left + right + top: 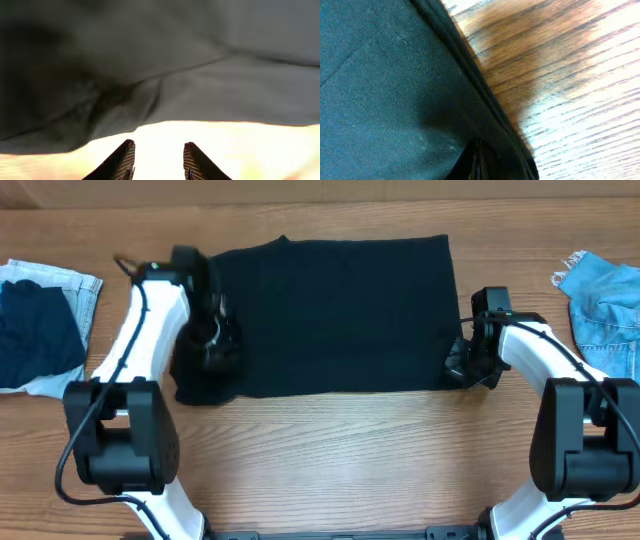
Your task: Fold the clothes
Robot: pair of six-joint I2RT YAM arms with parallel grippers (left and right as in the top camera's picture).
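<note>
A plain black soft cloth garment (340, 310) lies flat and spread on the brown wooden table (330, 450). It is in the middle of the table, nearer to the far edge than to the near edge. Its shape is almost a rectangle, and at its left near corner the cloth is a little bunched.

The left gripper (212, 345) is over the left edge of this garment. In the left wrist view the left gripper (159, 160) has its two fingers apart, and only the bright table surface shows between them. The black cloth (200, 75) is just ahead of the fingertips (125, 160), with some soft folds, but it is not between them.

The right gripper (460, 365) is at the right near corner of the garment. In the right wrist view the right gripper (477, 162) has its jaws pressed together, and the thick hem of the black cloth (380, 90) runs past them on their right, so it is at the edge of the garment. Beside the hem is bare wood.

At the left edge of the table lies a pale washed light-blue denim piece (85, 290) with a dark navy cloth (35, 330) on top of it. At the right edge lies a bright blue denim garment with a frayed edge (610, 305). Both are well apart from the black garment.
</note>
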